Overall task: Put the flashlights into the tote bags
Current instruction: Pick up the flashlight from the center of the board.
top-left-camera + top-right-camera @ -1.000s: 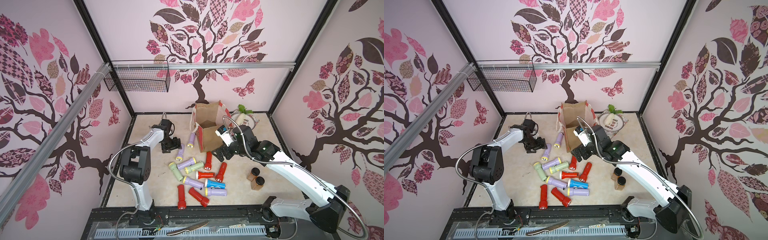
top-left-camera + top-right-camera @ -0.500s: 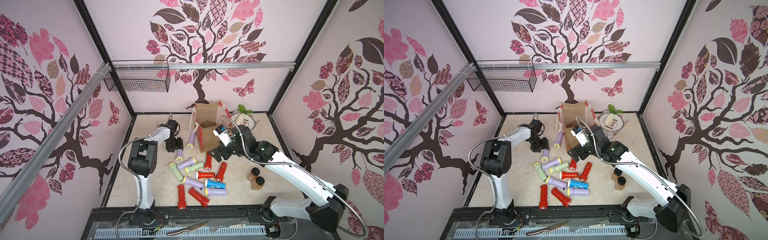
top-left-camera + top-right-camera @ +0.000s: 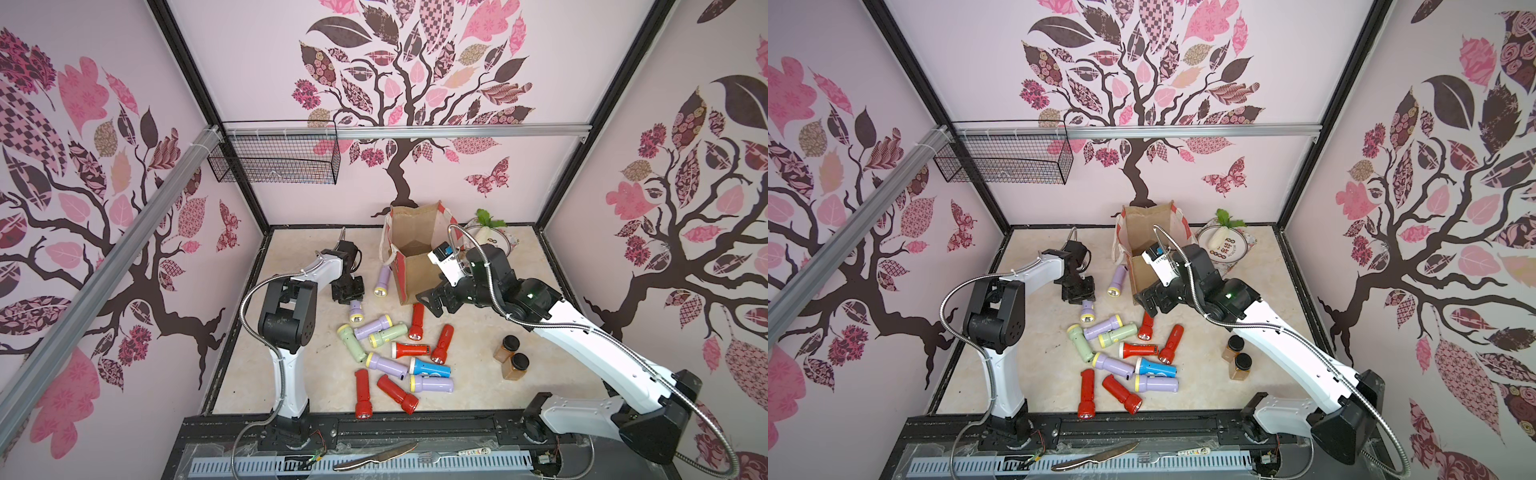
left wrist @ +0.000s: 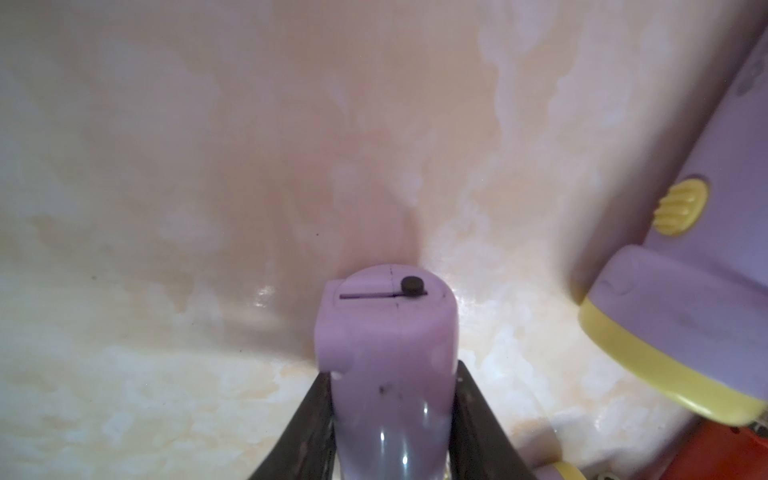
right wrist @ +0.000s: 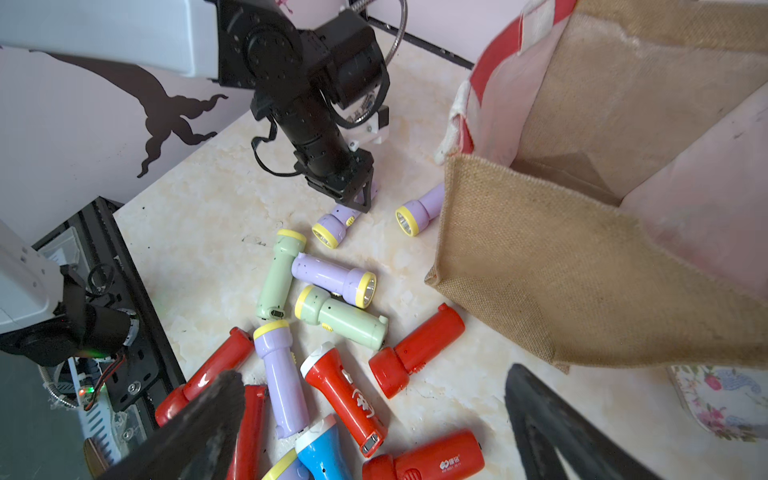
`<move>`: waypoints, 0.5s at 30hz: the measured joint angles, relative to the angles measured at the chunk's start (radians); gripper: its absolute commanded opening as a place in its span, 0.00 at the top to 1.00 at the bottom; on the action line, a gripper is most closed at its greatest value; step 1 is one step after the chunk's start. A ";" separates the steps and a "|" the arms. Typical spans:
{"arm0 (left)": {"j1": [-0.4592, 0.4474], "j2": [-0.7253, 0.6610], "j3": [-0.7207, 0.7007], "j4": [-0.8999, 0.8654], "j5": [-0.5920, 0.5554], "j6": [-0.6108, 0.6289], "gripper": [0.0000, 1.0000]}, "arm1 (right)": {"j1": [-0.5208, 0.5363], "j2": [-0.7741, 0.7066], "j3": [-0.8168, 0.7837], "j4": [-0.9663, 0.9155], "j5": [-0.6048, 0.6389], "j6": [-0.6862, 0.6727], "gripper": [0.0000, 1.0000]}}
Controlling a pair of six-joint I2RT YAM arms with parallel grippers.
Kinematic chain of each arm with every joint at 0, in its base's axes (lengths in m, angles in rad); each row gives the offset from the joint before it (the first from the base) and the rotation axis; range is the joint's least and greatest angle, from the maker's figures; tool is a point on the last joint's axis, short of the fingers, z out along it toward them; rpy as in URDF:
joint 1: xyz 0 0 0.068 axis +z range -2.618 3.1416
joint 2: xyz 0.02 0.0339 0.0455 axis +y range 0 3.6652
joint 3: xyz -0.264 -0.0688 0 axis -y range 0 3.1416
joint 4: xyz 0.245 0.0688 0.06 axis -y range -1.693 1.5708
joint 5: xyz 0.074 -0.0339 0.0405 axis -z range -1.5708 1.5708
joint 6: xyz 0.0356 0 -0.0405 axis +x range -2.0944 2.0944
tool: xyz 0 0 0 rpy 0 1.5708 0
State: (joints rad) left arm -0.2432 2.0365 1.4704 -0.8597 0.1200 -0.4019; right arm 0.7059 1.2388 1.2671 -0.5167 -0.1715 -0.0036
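Note:
My left gripper (image 4: 392, 374) is shut on the barrel of a lilac flashlight (image 4: 386, 324) that lies on the table; both top views show it left of the tote bag (image 3: 415, 266), with the yellow-ringed head (image 3: 355, 316) sticking out below the jaws. The brown burlap tote bag (image 5: 582, 249) stands open at the back. My right gripper (image 5: 374, 372) hangs open and empty over several red, lilac, green and blue flashlights (image 3: 395, 349), just in front of the bag. Another lilac flashlight (image 3: 382, 281) lies against the bag's left side.
Two brown black-capped jars (image 3: 511, 357) stand right of the pile. A plate with a white radish (image 3: 490, 237) sits behind the right arm. A black wire basket (image 3: 274, 158) hangs on the back wall. A knife (image 3: 374, 455) lies on the front rail.
My left gripper has moved right, come down over the lilac flashlight and shut on it. The right arm has hardly moved and stays open.

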 measured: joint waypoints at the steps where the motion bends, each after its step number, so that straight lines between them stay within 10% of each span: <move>1: 0.000 -0.003 -0.003 0.004 -0.002 0.000 0.73 | 0.000 0.000 0.009 0.001 0.001 0.000 0.00; 15: -0.002 -0.180 -0.028 -0.002 -0.058 -0.026 1.00 | 0.000 0.000 0.040 -0.015 0.025 0.016 0.00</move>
State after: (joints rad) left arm -0.2451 1.8561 1.4425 -0.8616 0.0620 -0.4282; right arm 0.7059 1.2385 1.3071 -0.5316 -0.1467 0.0128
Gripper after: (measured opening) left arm 0.374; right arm 0.997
